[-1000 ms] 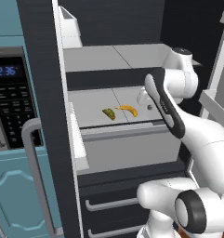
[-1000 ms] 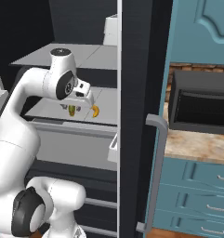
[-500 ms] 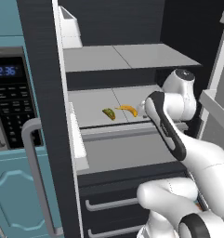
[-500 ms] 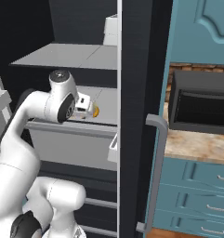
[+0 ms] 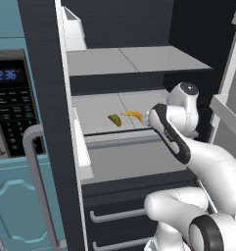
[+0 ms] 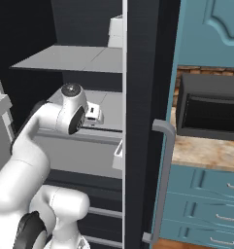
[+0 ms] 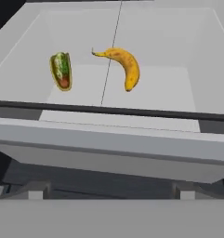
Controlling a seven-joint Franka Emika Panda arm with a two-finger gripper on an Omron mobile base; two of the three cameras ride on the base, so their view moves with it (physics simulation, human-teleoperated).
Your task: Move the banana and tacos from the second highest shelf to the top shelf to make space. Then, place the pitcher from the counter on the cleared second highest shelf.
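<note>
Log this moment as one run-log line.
pincer: open, empty | banana, tacos: on second highest shelf, apart | top shelf: bare

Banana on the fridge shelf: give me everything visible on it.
The banana is small, curved and yellow-orange, with brown speckles and darker tips. It lies flat on the second highest shelf, just right of the centre seam in the hand view, its thin stem reaching over that seam toward the tacos. A clear gap separates the two. Nothing but the shelf touches it.
</note>
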